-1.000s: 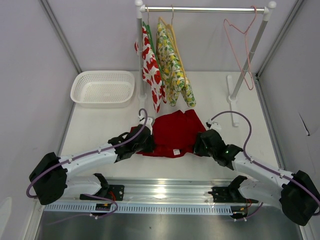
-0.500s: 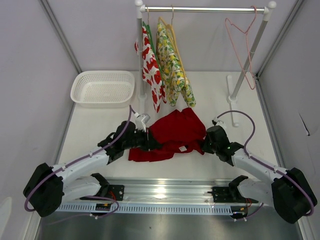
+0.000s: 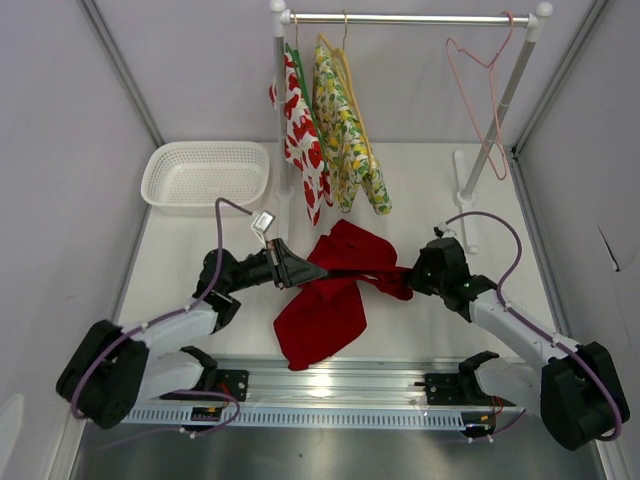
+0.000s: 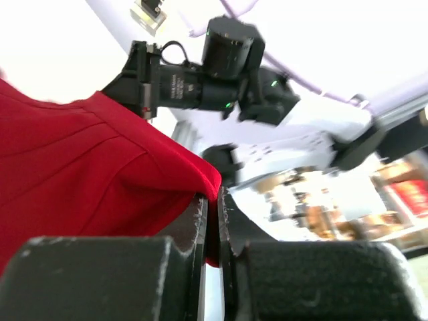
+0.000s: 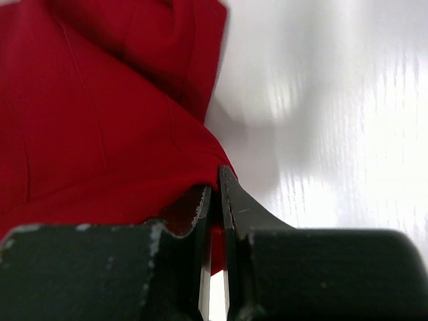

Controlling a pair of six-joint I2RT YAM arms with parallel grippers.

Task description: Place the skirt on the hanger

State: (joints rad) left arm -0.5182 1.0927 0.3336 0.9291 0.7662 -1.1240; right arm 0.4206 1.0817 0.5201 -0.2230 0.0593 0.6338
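Skirt (image 3: 335, 290): plain red cloth at mid-bench. Its upper edge is raised and stretched between the two pincers. The slack drops from the left grip toward 6 o'clock, and its lower end lies on the bench (image 3: 200, 260) near the arms' bases.

Left pincer (image 3: 300, 272): at 9 o'clock of the skirt, clamped on a folded edge of it. In the left wrist view the fingers (image 4: 190, 227) stand almost together with red cloth nipped between them.

Right pincer (image 3: 405, 278): at 3 o'clock of the skirt, narrowed to a slit on the opposite edge. In the right wrist view red cloth sits between the tips.

Hanger (image 3: 478, 100): thin pink wire, triangular. It is hooked over the right end of the rack (image 3: 410, 18), at 1 o'clock from the skirt and well apart from it.

Basket (image 3: 205, 147): white plastic lattice on the bench at 10 o'clock from the skirt, beside the rack's left post. Its whole lattice floor is in view.

Fruit-print garment (image 3: 303, 140): white with red shapes, hanging at the rack's left end, at 12 o'clock from the skirt.

Yellow-green garment (image 3: 345, 140): hanging just beside the fruit-print one, on its right.
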